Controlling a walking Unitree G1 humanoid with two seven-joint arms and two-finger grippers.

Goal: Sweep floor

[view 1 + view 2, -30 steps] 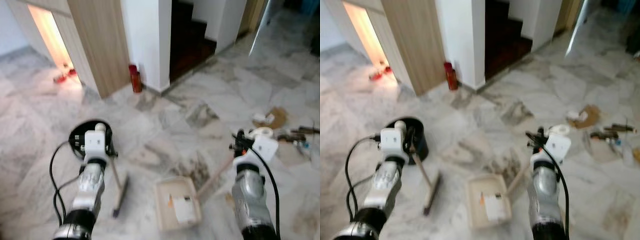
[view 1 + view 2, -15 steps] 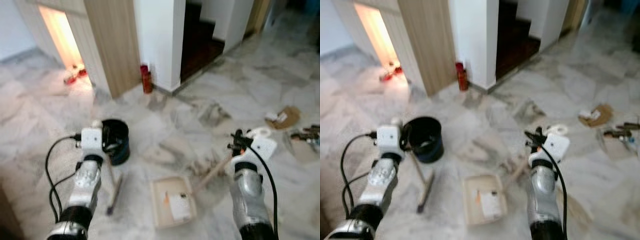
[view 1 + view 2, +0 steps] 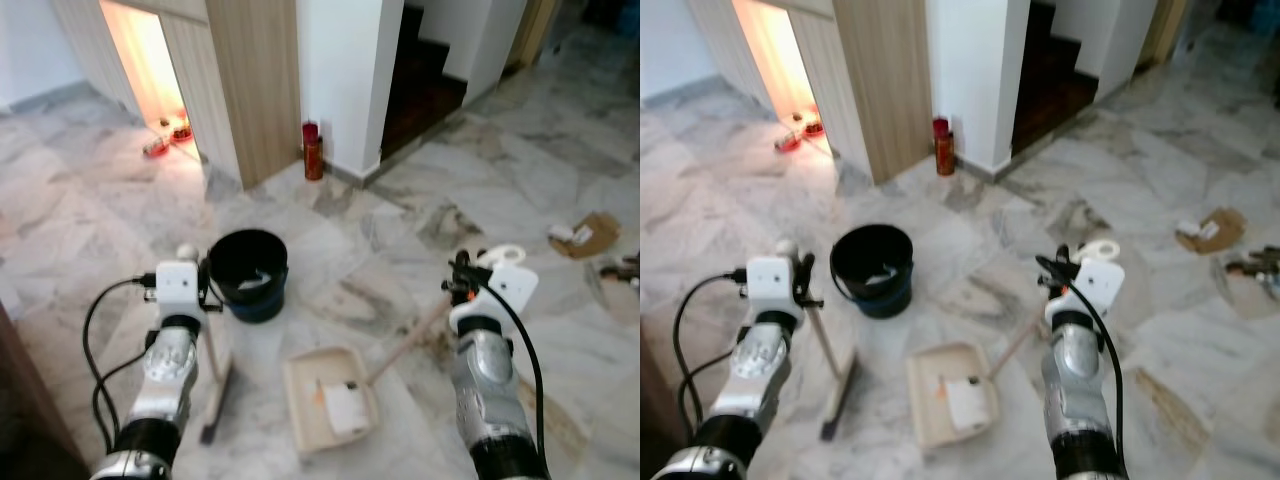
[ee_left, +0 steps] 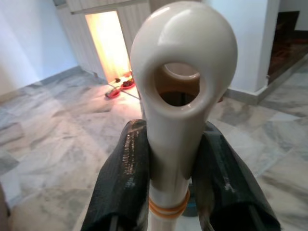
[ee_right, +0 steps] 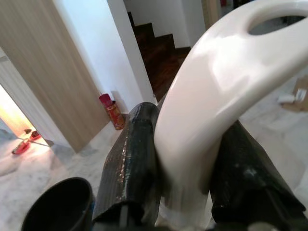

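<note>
My left gripper (image 4: 174, 131) is shut on the cream broom handle (image 4: 183, 91), just below its looped top end. In the eye views the left gripper (image 3: 200, 292) holds the broom upright, with the brush head (image 3: 215, 405) on the marble floor. My right gripper (image 5: 190, 126) is shut on the cream dustpan handle (image 5: 216, 86). The right gripper (image 3: 460, 288) holds the long handle slanting down to the beige dustpan (image 3: 305, 415), which lies flat on the floor with a white scrap of paper (image 3: 340, 405) in it. A black bucket (image 3: 248, 272) stands just right of the broom.
A red canister (image 3: 312, 150) stands at the foot of a white wall beside a wooden panel (image 3: 250, 80). Dark stairs (image 3: 425, 85) rise behind. Cardboard scraps (image 3: 585, 232) and litter lie at the right. A lit doorway (image 3: 150, 60) opens at far left.
The camera has shifted, so the doorway, wall and bucket sit further right. The bucket now shows whole beside the broom. Both grippers keep their hold.
</note>
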